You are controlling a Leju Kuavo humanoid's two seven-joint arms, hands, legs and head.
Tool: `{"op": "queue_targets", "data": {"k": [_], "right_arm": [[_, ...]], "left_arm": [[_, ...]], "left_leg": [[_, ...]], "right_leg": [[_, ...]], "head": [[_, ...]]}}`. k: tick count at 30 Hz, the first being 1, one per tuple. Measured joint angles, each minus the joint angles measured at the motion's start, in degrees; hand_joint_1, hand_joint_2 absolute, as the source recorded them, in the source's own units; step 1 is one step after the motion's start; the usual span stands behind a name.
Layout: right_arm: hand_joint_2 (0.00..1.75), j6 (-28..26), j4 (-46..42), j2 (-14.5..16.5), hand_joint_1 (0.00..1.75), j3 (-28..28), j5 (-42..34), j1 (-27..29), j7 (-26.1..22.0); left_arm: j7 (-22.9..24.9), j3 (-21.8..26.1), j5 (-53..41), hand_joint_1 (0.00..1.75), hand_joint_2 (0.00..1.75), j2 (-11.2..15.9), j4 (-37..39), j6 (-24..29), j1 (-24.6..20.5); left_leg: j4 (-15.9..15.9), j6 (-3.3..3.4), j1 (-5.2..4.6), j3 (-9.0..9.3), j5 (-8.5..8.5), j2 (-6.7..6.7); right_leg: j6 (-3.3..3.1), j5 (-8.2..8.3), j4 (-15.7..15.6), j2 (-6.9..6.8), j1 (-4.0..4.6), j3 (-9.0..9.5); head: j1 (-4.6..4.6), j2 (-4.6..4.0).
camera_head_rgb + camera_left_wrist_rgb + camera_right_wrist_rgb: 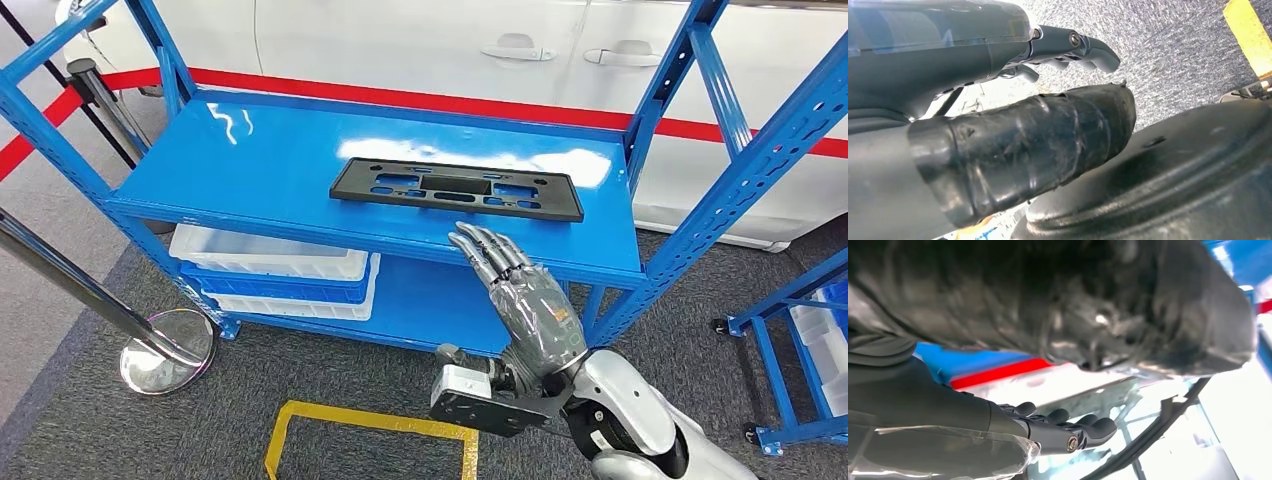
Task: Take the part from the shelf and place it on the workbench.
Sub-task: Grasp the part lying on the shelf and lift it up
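Part (456,189) lay flat on the blue shelf (250,165), long axis crosswise, just beyond the right robot hand (525,300), which reached toward it released, fingers extended, grasping nothing.

A black part (456,188) lies on a glossy bright-blue shelf (250,165), with white and blue bins (275,270) beneath, speckled grey carpet (330,375) marked in yellow tape (370,420), and a red stripe (400,100) along the white car (420,45).

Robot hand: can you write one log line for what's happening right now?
stage: reaching | right hand: open, short of part | part: flat on shelf | left hand: holds nothing
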Motion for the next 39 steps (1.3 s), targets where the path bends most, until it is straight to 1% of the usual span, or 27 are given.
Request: {"op": "queue_targets", "data": {"k": [8,14,19,28,39], "right_arm": [[0.00,5.4,6.8,-0.9,0.00,2.4,8.2,-7.3,5.7],[0.00,7.9,12.7,-0.9,0.00,4.0,12.2,-10.4,7.9],[0.00,8.5,16.0,-0.9,0.00,5.1,13.1,-11.4,7.9],[0.00,10.1,20.9,-0.8,0.00,6.1,13.3,-12.4,8.4],[0.00,10.3,23.9,-0.3,0.00,6.7,13.0,-12.5,8.3]], "left_arm": [[1.8,-0.5,-0.4,0.00,0.00,0.5,0.0,-1.7,-0.1],[3.8,-1.2,-0.5,0.00,0.00,0.8,0.0,-3.2,-0.1],[4.5,-1.5,-0.6,0.00,0.00,0.9,0.2,-3.7,-0.1],[4.2,-2.3,-0.6,0.00,0.00,1.0,0.3,-3.4,-0.1],[3.9,-2.5,-0.6,0.00,0.00,1.0,0.4,-3.1,-0.1]], "left_leg": [[0.0,0.00,0.00,-0.01,0.01,-0.01],[0.0,0.00,0.00,-0.01,0.01,-0.01],[0.0,0.00,0.00,-0.02,0.01,-0.01],[0.0,0.00,0.00,-0.01,0.01,-0.01],[0.0,0.00,0.00,-0.02,0.01,-0.01]], "right_leg": [[0.00,0.00,0.0,-0.02,0.00,0.00],[-0.01,0.00,0.0,-0.01,0.00,-0.01],[0.00,0.00,0.0,-0.02,0.00,-0.01],[0.00,0.01,0.0,-0.02,0.00,-0.01],[-0.01,0.01,0.0,-0.02,0.00,-0.01]], "head": [[0.00,0.00],[0.01,0.00],[0.00,0.00],[0.00,0.00],[0.01,0.00]]}}
